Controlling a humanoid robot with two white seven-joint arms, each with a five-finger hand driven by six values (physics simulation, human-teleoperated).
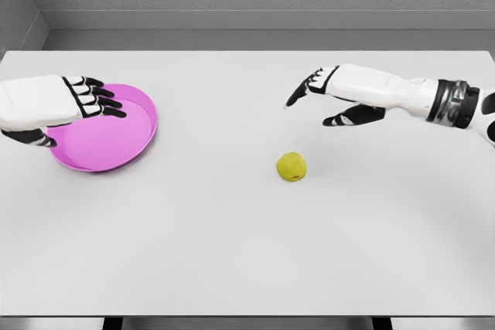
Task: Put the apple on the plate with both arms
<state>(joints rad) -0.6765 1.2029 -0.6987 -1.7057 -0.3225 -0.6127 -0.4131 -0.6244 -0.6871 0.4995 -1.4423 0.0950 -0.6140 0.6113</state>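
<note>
Task barely begun, by my reading. The apple (291, 167) sits alone on the white surface (232, 253), right of centre, nothing touching it. It is yellow-green, small and round, and likely to roll if nudged.

The plate (143, 133) is pink, shallow and rimmed, at the left side of the surface, well apart from the apple. What I can see of its inside is bare; no fruit in it. Part of it is hidden under my left arm.

My left robot hand (91, 98) is over the far-left part of the plate, fingers extended across its rim and inner face. I cannot tell whether the fingers press on the plate or just hover above it. I count this hand as holding nothing, fingers only loosely bent.

My right robot hand (329, 98) hangs above the surface, beyond the apple and slightly to its right, near but not touching. Fingers spread and drooping downward, thumb apart, nothing in the grip.

Left to do, as I judge: grasp the apple, bring it to the plate, set it down inside the rim.
</note>
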